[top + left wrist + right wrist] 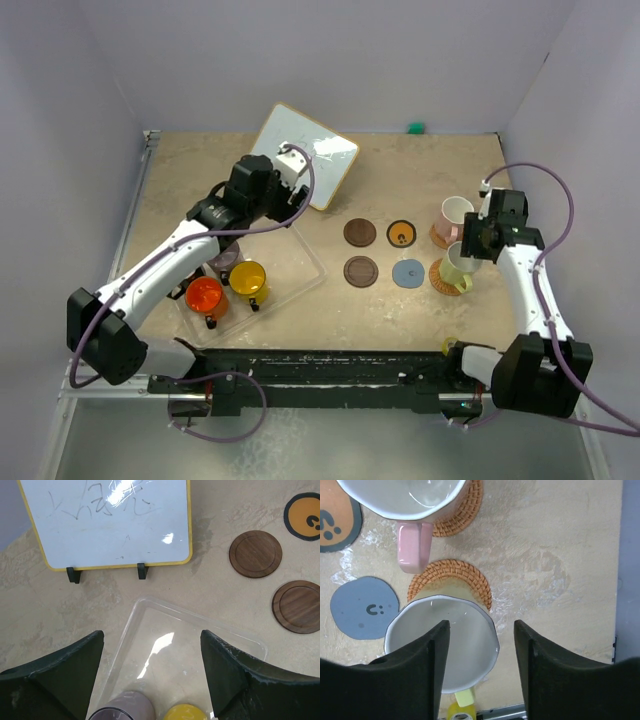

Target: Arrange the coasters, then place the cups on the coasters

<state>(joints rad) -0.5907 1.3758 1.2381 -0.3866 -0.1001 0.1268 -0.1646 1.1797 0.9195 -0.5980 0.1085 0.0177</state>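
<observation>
Woven coaster (452, 570), right side of the table: green cup (470, 650) sits on it, handle at 6 o'clock in the right wrist view. The pink cup (415, 495) is on the second woven disc at 12 o'clock.

Right gripper (481, 627): jaws apart, one finger over the cup's mouth and the other outside its wall. The rim lies in the gap, and no clamp is visible. Judged: this cup is placed.

Left gripper (151, 637): jaws wide apart, holding nothing, hanging over the far end of the tray (200, 621).
- Mauve cup (122, 707) and yellow cup (182, 714) lie at 6 o'clock of the fingers.
- Red cup (205, 295) sits at the tray's near end.

Free coasters:
- Two brown coasters (255, 553) (300, 606) at 2 to 3 o'clock of the left gripper.
- Orange disc (305, 517) just beyond them.
- Blue disc (364, 607) beside the woven coaster.

Key relation: the tray lies at 9 o'clock of the coaster block, so the left arm is nearer the remaining cups. The tray's long axis runs roughly 8 to 2 o'clock in the top view.

Clearance:
- The tray cups stand close together (tight for a finger between them).
- The whiteboard (105, 520) stands at 12 o'clock.
- Bare table separates the tray from the brown coasters.
</observation>
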